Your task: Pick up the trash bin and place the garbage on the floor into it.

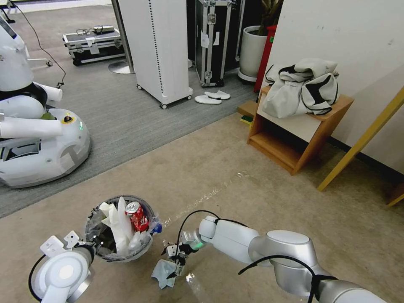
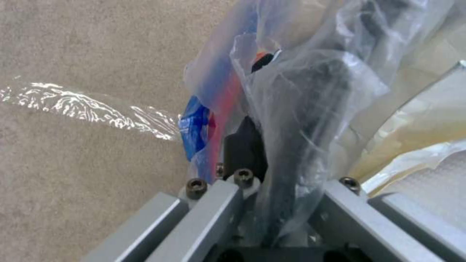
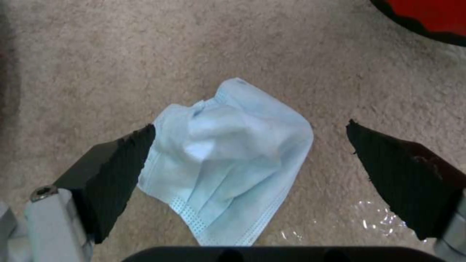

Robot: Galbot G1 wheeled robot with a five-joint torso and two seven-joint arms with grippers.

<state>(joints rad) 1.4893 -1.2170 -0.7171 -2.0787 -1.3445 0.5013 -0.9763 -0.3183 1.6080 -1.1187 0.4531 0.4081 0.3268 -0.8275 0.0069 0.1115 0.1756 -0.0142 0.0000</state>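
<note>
Holding the trash bin (image 1: pixel 120 229) by its rim, my left gripper (image 1: pixel 90 248) has its fingers (image 2: pixel 245 149) clamped on the bag-lined edge. A red soda can (image 1: pixel 137 216) and white papers (image 1: pixel 118 225) sit inside. My right gripper (image 1: pixel 176 257) hangs released, and the light-blue cloth (image 3: pixel 228 153) lies on the floor between its fingertips, one pad (image 3: pixel 119 171) touching its edge.

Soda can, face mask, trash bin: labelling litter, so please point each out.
Soda can (image 1: pixel 137 215), head view, its red side.
Face mask (image 3: pixel 228 156), right wrist view, its pleated middle.
Trash bin (image 1: pixel 112 256), head view, its near rim.
</note>
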